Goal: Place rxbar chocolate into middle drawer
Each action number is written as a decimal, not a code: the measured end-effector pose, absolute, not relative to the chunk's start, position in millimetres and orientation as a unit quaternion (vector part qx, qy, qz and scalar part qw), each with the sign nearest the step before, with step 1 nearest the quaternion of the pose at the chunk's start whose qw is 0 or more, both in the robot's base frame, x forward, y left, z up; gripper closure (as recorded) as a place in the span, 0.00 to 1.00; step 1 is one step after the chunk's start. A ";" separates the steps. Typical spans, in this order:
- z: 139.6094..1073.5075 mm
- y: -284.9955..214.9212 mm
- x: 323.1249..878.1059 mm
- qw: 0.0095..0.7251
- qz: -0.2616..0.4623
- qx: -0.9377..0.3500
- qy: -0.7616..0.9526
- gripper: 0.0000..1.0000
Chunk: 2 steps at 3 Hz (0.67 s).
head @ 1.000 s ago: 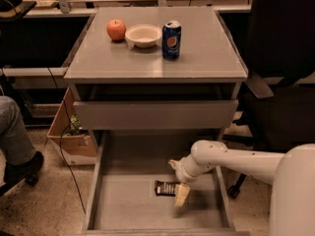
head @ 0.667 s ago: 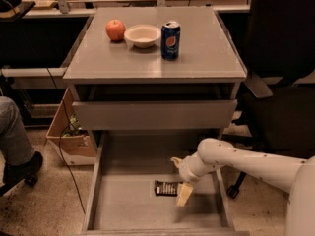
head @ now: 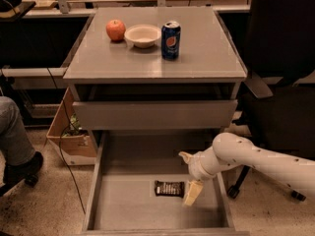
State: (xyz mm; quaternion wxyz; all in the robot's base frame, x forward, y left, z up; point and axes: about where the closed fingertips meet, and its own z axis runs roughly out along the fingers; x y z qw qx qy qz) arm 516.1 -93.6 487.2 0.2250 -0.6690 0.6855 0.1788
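The rxbar chocolate [head: 169, 188], a small dark bar with pale lettering, lies flat on the grey floor of the pulled-out middle drawer [head: 125, 203], right of centre. My gripper [head: 189, 176] hangs over the drawer's right part, just right of the bar. It is open and empty. One cream finger [head: 192, 193] points down beside the bar's right end, and the other sits higher and farther back. The white arm reaches in from the right.
On the cabinet top stand a red apple [head: 115, 29], a white bowl [head: 142, 35] and a blue Pepsi can [head: 171, 40]. A shut drawer front [head: 155, 114] sits above the open one. A cardboard box [head: 69, 136] is at left and a black chair [head: 280, 68] at right.
My gripper has shifted slightly right and up, away from the bar. The bar stays on the drawer floor.
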 end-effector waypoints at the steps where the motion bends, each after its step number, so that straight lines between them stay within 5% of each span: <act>1: 539.7 -108.7 515.6 0.226 0.148 -0.668 0.693 0.00; 2: 542.7 -109.0 516.1 0.226 0.146 -0.669 0.693 0.00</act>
